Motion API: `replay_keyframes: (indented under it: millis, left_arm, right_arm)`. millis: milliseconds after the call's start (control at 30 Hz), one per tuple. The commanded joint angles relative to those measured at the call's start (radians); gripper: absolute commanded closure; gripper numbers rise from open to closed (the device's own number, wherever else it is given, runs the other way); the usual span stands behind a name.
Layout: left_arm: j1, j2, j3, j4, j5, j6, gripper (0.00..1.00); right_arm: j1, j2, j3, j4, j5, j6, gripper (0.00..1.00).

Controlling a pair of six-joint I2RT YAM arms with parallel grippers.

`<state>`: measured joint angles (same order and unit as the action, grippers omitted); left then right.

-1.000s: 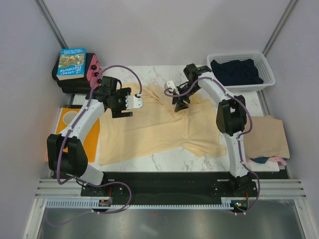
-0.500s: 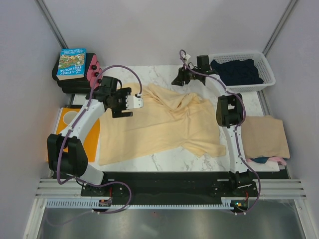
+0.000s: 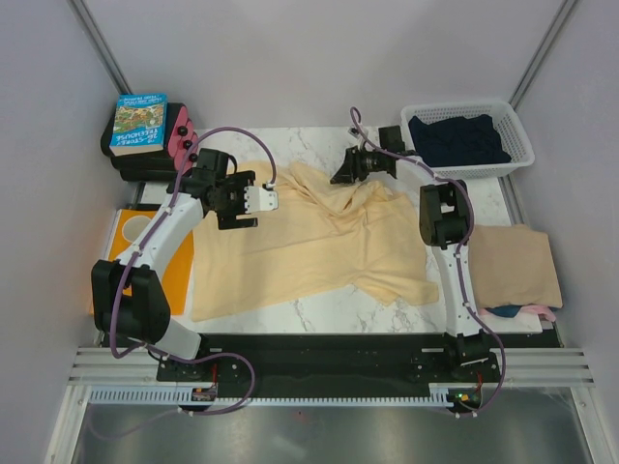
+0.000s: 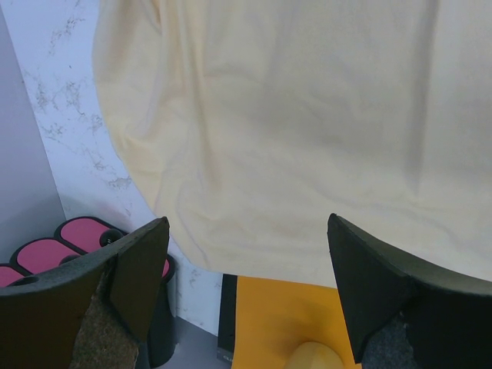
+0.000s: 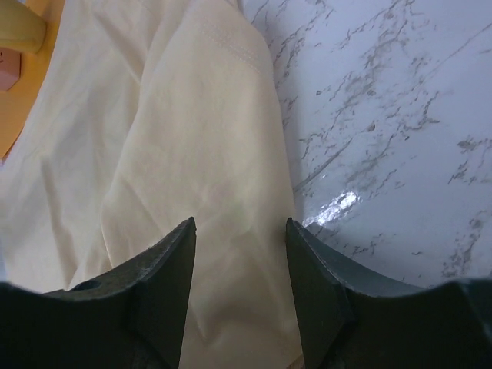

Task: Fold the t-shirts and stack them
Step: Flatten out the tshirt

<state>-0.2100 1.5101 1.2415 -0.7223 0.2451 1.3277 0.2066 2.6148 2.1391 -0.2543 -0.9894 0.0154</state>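
A large pale yellow t-shirt [image 3: 309, 242] lies spread and wrinkled on the marble table. My left gripper [image 3: 259, 200] is open and empty above the shirt's upper left edge; the left wrist view shows its jaws [image 4: 246, 261] wide apart over the cloth [image 4: 307, 115]. My right gripper [image 3: 340, 176] is open at the shirt's far edge; in the right wrist view [image 5: 240, 261] a fold of the shirt [image 5: 192, 154] lies below and between the fingers. A dark navy t-shirt [image 3: 459, 140] lies in a basket. A folded tan t-shirt [image 3: 517, 263] lies at the right, with a pink one [image 3: 537, 310] peeking out beneath.
A white basket [image 3: 522, 155] stands at the back right. A flat orange sheet [image 3: 131, 242] lies at the left edge, partly under the shirt, and also shows in the left wrist view [image 4: 284, 315]. A book [image 3: 140, 124] lies on a black box with pink drawer fronts at the back left.
My right gripper moved from the shirt's upper middle, swung to the back of the table, and now sits lower at the shirt's far edge. The left arm has not moved.
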Motion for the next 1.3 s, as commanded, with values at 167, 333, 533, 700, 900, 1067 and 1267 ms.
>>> replay_keyframes:
  millis: [167,333,533,700,900,1067,1267]
  left_arm:
    - [-0.003,-0.027,-0.001,0.030,0.033,-0.016,0.10]
    - [-0.006,-0.033,-0.008,0.035,0.040,-0.021,0.10]
    - [-0.006,-0.034,-0.011,0.040,0.051,-0.021,0.10]
    - [-0.008,-0.030,-0.004,0.044,0.049,-0.022,0.10]
    - [-0.008,-0.033,-0.008,0.050,0.040,-0.015,0.10]
    - [-0.008,-0.034,-0.017,0.057,0.051,-0.021,0.10]
    - [-0.008,-0.036,-0.034,0.067,0.072,-0.036,0.10]
  right_arm:
    - [-0.003,-0.093,-0.033,-0.089,0.066,-0.103,0.51]
    - [0.008,-0.119,-0.036,-0.120,0.187,-0.196,0.43]
    - [0.031,-0.125,-0.025,-0.151,0.255,-0.273,0.39]
    - [0.069,-0.104,0.008,-0.221,0.267,-0.327,0.39]
    - [0.099,-0.071,0.070,-0.289,0.271,-0.353,0.69]
    - [0.105,-0.079,0.091,-0.284,0.353,-0.344,1.00]
    - [0.109,-0.150,0.123,-0.136,0.492,-0.370,1.00]
